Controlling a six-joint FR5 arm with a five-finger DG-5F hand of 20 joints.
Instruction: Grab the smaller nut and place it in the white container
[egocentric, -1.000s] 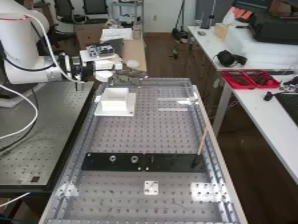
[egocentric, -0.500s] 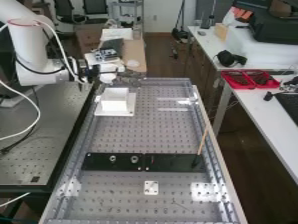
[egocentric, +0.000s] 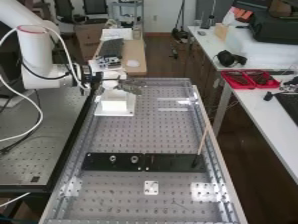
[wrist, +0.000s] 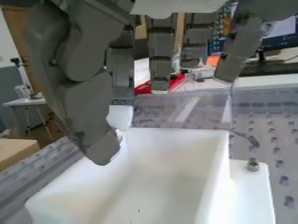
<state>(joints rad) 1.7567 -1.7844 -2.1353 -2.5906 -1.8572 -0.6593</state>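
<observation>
The hand (egocentric: 126, 86) is above the far part of the white container (egocentric: 115, 102) in the high view. From the wrist, the hand (wrist: 83, 90) hangs over the far left corner of the white container (wrist: 159, 182), its thumb close against the pale tip (wrist: 120, 117) of one finger. Nothing is pinched there. The other fingers hang higher over the scene, holding nothing. On the black bar (egocentric: 173, 162) stand both nuts and the bearing (egocentric: 134, 159).
The perforated bench (egocentric: 133, 135) has raised side rails. A thin wooden stick (egocentric: 203, 141) leans up from the bar's right end. A bolt (wrist: 253, 165) stands on the container's white base plate. Red trays (egocentric: 249, 79) lie on the side table.
The arm has swung rightward in the high view, and the hand has come nearer, from beyond the container to above its far part. The parts on the bar have not moved.
</observation>
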